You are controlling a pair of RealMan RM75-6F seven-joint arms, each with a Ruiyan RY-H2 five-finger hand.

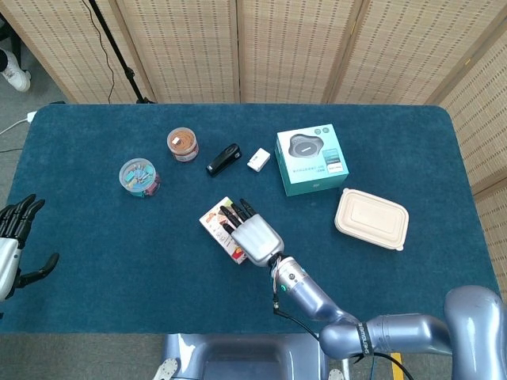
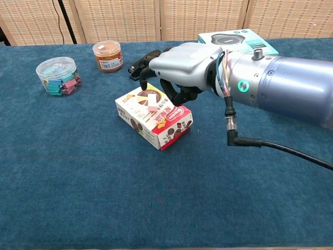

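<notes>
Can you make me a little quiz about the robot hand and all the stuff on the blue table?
1. True or false: the right hand is above the snack box.
2. What lies nearest the teal box?
A. the black stapler
B. the small white box
C. the tub of clips
3. Fill in: the left hand holds ____.

Key: 1 true; 2 B; 3 nothing
</notes>
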